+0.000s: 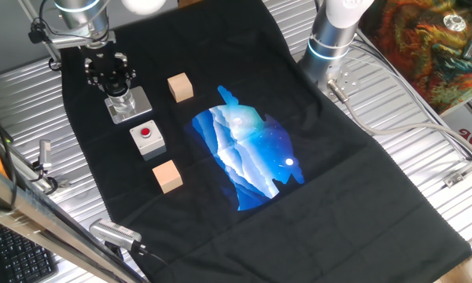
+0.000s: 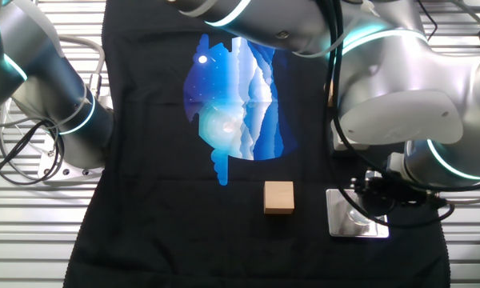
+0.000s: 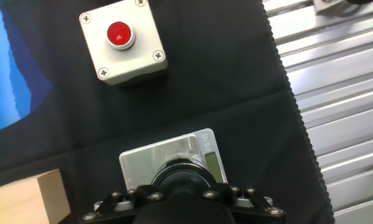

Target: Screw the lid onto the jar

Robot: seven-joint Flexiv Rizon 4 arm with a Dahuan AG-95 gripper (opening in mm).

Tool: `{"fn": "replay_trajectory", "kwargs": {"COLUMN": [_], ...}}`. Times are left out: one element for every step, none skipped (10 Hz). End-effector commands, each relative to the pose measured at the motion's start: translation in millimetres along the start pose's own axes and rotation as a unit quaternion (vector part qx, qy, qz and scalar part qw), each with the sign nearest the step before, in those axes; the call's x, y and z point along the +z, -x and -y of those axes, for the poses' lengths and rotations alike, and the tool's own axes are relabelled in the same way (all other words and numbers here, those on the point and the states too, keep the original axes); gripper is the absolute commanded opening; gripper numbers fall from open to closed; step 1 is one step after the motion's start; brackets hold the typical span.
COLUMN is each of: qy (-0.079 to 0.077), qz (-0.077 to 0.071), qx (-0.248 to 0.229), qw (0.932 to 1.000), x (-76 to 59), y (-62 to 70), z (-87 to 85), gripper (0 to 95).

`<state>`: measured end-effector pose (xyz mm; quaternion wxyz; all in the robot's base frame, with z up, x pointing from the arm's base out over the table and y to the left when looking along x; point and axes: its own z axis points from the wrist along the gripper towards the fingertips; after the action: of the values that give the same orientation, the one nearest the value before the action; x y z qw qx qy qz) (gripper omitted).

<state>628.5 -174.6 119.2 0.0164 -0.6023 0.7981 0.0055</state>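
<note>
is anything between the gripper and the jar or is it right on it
Nothing visible stands between them. The gripper sits directly over the jar on its metal base plate. The button box and wooden cubes stand off to the sides. Whether the fingers hold the lid cannot be seen.

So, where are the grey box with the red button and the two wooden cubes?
Grey box with red round button [image 3: 123, 41]: hand view, top face.
Far wooden cube [image 1: 180, 87]: one fixed view, top face.
Near wooden cube [image 1: 167, 176]: one fixed view, top face.
</note>
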Motion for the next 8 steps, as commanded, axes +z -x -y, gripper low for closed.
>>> {"fn": "replay_trajectory", "kwargs": {"qy": [-0.001,-0.002,-0.002,-0.002,-0.003,-0.005,-0.005,-0.005], "qz": [0.001,0.001,0.001,0.001,0.002,0.003,0.003,0.003], "qx": [0.014,0.025,0.035,0.059,0.076,0.088,0.102,0.111], "qw": [0.9999,0.9997,0.9994,0.9982,0.9971,0.9961,0.9948,0.9938], "x": [0.5,0.5,0.5,0.5,0.5,0.5,0.5,0.5], "y": [0.0,0.0,0.0,0.0,-0.1,-0.1,-0.1,-0.2], "z": [0.0,0.0,0.0,0.0,0.0,0.0,0.0,0.0], "gripper": [0.0,0.0,0.0,0.0,0.0,0.0,0.0,0.0]}}
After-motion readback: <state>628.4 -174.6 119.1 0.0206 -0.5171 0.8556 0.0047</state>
